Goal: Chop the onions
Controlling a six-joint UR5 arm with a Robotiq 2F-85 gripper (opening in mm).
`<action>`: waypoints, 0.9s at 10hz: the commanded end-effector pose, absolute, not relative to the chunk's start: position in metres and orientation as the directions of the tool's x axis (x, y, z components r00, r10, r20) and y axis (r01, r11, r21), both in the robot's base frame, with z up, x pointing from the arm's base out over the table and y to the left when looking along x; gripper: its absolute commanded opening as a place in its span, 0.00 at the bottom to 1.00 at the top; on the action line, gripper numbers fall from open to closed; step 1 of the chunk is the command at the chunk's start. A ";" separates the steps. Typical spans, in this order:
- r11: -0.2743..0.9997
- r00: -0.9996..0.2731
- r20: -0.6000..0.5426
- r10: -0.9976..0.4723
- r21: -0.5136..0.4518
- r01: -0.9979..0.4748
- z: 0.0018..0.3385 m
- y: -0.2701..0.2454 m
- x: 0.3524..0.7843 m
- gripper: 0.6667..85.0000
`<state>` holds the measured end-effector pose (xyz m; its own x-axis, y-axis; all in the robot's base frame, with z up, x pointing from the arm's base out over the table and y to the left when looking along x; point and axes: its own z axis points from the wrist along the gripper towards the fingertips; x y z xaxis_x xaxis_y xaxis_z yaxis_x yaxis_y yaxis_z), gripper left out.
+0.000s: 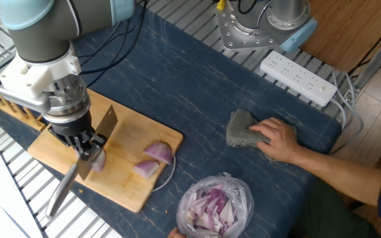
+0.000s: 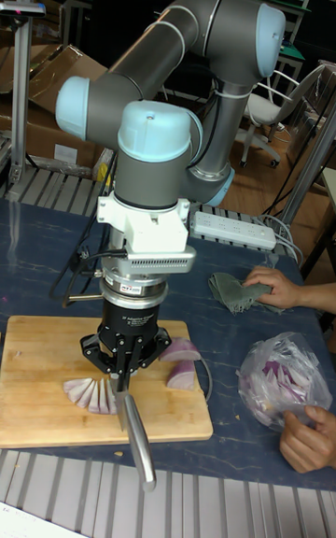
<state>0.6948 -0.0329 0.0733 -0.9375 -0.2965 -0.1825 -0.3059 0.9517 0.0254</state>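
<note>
Onions [image 2: 91,392] fan out in slices, partly hidden behind the pincer [image 2: 124,387] clamping the knife [image 2: 138,440].

Even overhead light, soft shadows, perhaps slight blur throughout.

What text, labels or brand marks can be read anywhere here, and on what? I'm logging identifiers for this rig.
None can be read.
Small dark label on the black tool body: too blurred to read.
White power strip: no legible marking.
Wooden cutting board: no print visible.
</note>
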 end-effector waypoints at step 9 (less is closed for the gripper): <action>0.952 -0.947 -0.139 -0.288 0.060 -0.299 0.119 -0.040 0.686 0.01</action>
<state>0.6918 -0.0428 0.0928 -0.9376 -0.3080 -0.1615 -0.3179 0.9473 0.0388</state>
